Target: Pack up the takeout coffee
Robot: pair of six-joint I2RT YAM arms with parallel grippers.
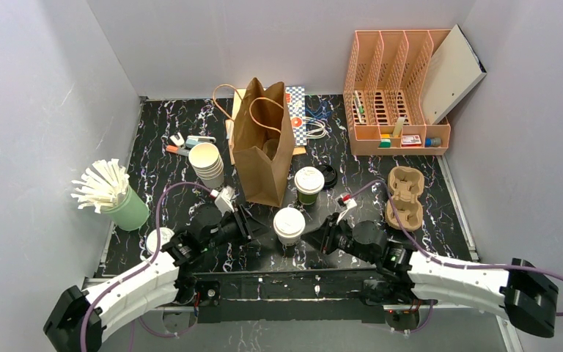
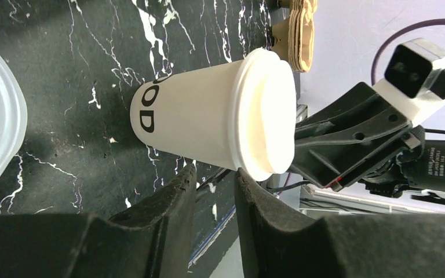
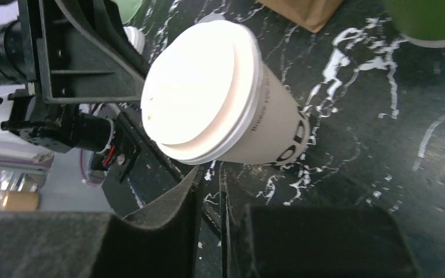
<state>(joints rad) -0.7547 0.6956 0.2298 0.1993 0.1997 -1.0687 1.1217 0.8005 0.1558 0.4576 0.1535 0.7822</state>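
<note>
The pale cream cup point(image 1: 289, 224) with a white sip lid stands near the table's front middle, between my two grippers. It also shows in the left wrist view point(image 2: 208, 116) and the right wrist view point(image 3: 208, 92). The green-sided lidded cup point(image 1: 308, 183) stands behind it, beside the brown paper bag point(image 1: 264, 147), which stands open. My left gripper point(image 1: 245, 224) point(image 2: 214, 174) sits just left of the cream cup, its jaws nearly together and empty. My right gripper point(image 1: 324, 236) point(image 3: 210, 174) sits just right of it, shut and empty.
A brown pulp cup carrier point(image 1: 403, 196) lies at the right. A stack of lidless cream cups point(image 1: 207, 163) and a loose black lid point(image 1: 328, 174) flank the bag. A green holder of white sticks point(image 1: 117, 198) and a white lid point(image 1: 159, 240) are at the left. A peach organizer point(image 1: 396, 95) stands at the back.
</note>
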